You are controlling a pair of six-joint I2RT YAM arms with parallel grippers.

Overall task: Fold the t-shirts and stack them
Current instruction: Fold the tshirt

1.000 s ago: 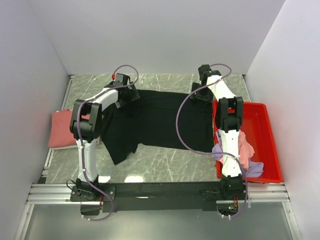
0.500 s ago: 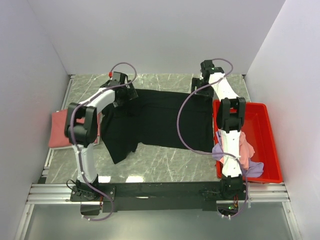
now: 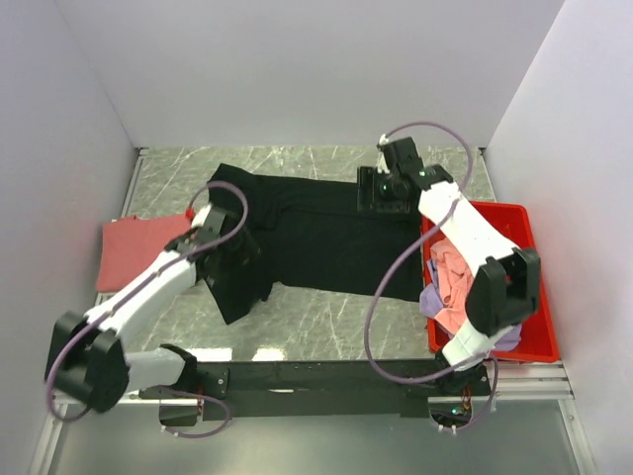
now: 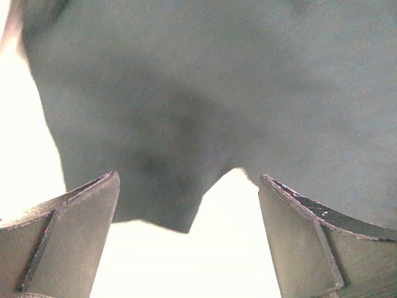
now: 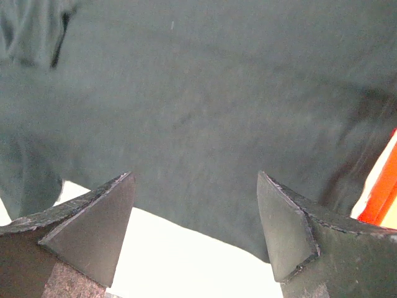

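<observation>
A large black t-shirt (image 3: 316, 233) lies spread across the middle of the table, with one sleeve hanging toward the near left. My left gripper (image 3: 235, 259) is open over that left sleeve. In the left wrist view (image 4: 189, 180) the sleeve's edge (image 4: 173, 186) lies between the spread fingers, and nothing is held. My right gripper (image 3: 376, 193) is open over the shirt's far right part. In the right wrist view (image 5: 195, 177) black cloth (image 5: 205, 112) fills most of the frame. A folded salmon-red shirt (image 3: 134, 255) lies at the left. Pink (image 3: 453, 275) and lavender (image 3: 433, 300) shirts lie in the bin.
A red plastic bin (image 3: 519, 267) stands at the right edge of the table, and its corner shows in the right wrist view (image 5: 381, 192). White walls close in the table on three sides. Bare marble table (image 3: 326, 322) shows in front of the black shirt.
Both arms left the shirt's far corners. The left arm swung back to the left sleeve, and the right gripper moved left over the shirt. The shirt's far left corner now lies flat.
</observation>
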